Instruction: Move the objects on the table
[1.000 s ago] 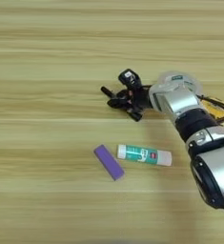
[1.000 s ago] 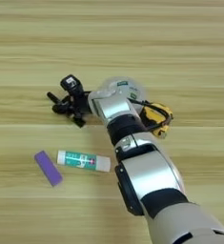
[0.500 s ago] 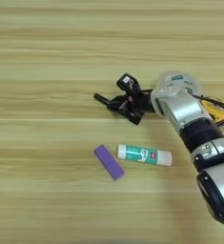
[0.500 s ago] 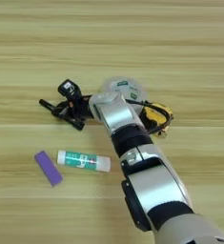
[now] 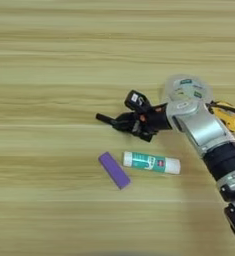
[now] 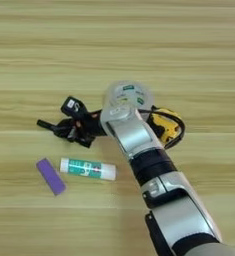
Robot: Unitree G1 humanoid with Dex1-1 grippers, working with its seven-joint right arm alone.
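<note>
- The purple block (image 5: 114, 170) lies flat on the table (image 5: 49, 75), low and a little left of centre in my left eye view; its long side runs on a slant, upper-left to lower-right.
- The glue stick (image 5: 151, 162) lies on its side just to the right of the block, near it but, as far as I can see, not touching; white body, green label, long axis almost level across the picture.
- Above both, a slim black tip that I take for the marker pen (image 5: 105, 118) pokes out to the left from between dark gripper parts; how much of the pen lies behind them I cannot tell.
- My right gripper (image 5: 134, 122) sits just above the glue stick, pointing to the picture's left; its black fingers blur into one dark mass with the pen, but they are closed, most likely clamped on it.
- The silver forearm (image 6: 129, 132) runs from the gripper down to the lower right of the picture.
- Behind the wrist sits a round clear lid-like disc (image 6: 126, 94) with small green marks; to its right lies the yellow-and-black object with a black cable looping round it.
</note>
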